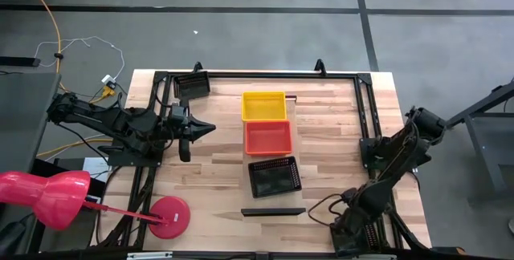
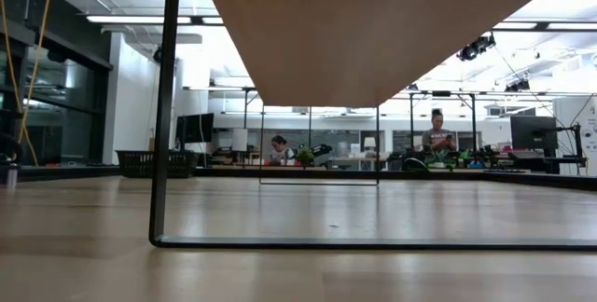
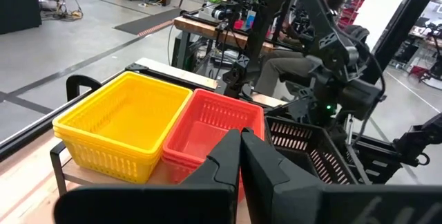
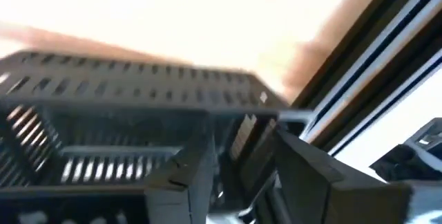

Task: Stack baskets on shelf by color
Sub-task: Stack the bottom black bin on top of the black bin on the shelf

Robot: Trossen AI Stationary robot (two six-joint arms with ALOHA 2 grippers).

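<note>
Three baskets stand in a row on the shelf [image 1: 271,203]: yellow [image 1: 264,106] farthest, red-orange [image 1: 268,137] in the middle, black [image 1: 275,176] nearest. My left gripper [image 3: 240,144] is shut and hangs left of the shelf [image 1: 210,127], pointing at the baskets. My right arm [image 1: 353,212] reaches down at the table's near right. Its gripper [image 4: 242,175] is open, low over the corner of a black basket [image 4: 124,106]. The arm hides this spot in the high view. My right gripper has one finger [image 4: 186,179] on each side of the black basket's wall near its corner [image 4: 242,137], coming slanting from above. The view is blurred, and I cannot tell whether either finger touches the wall.
A pink lamp [image 1: 48,196] lies over the near left corner, its round base [image 1: 169,216] on the table. Another dark basket [image 2: 154,162] stands at the far left. A black metal frame [image 1: 365,115] runs around the work area. The shelf's underside [image 2: 373,32] spans the low view.
</note>
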